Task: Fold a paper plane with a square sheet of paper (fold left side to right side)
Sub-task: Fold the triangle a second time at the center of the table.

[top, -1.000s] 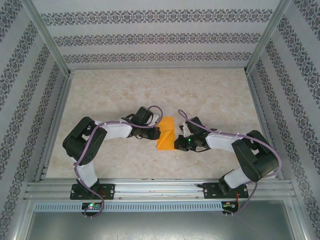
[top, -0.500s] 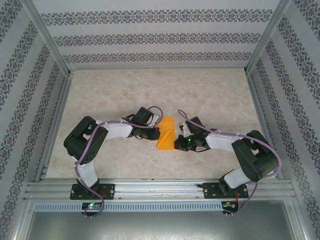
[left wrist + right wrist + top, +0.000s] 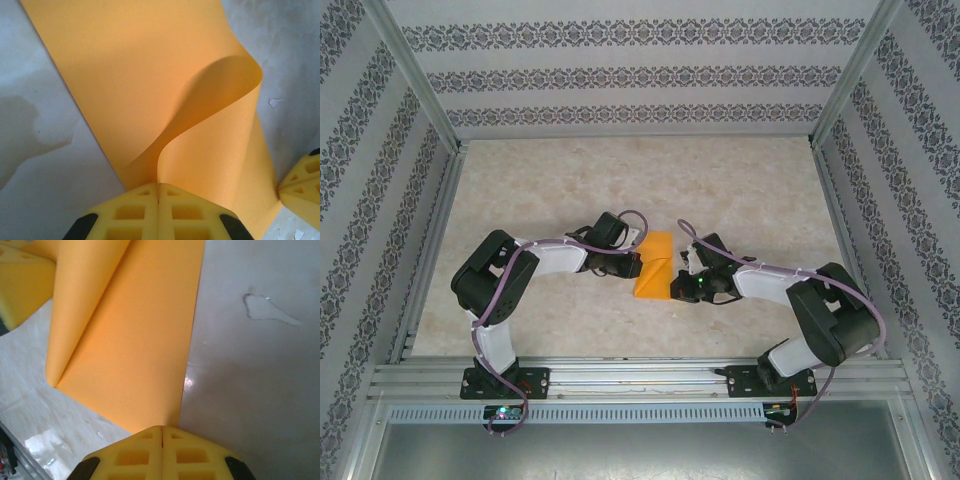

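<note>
A pale beige bench with a faint marbled pattern sits inside a small booth. Three walls rise around it, covered in white paper with horizontal bands of dark ornamental print. Bare aluminium posts stand at the far corners, and an aluminium rail runs along the near edge, where the two arm bases are bolted.

The square sheet of paper, bright orange, lies at the middle of the bench, a little nearer the near edge than the far one. From above it looks like a narrow upright strip, partly folded over.

Both arms bend inward and meet at the sheet. The left gripper is at its left edge. In the left wrist view its yellow fingers are pressed together, pinching a flap of the paper that lifts and curls over the flat layer. The right gripper is at the sheet's near right corner. Its yellow fingers are also pressed together, with the paper's corner running into the seam between them.

Up close, the bench surface shows grey blotchy stains, a shiny ring-shaped mark and small white flecks.
</note>
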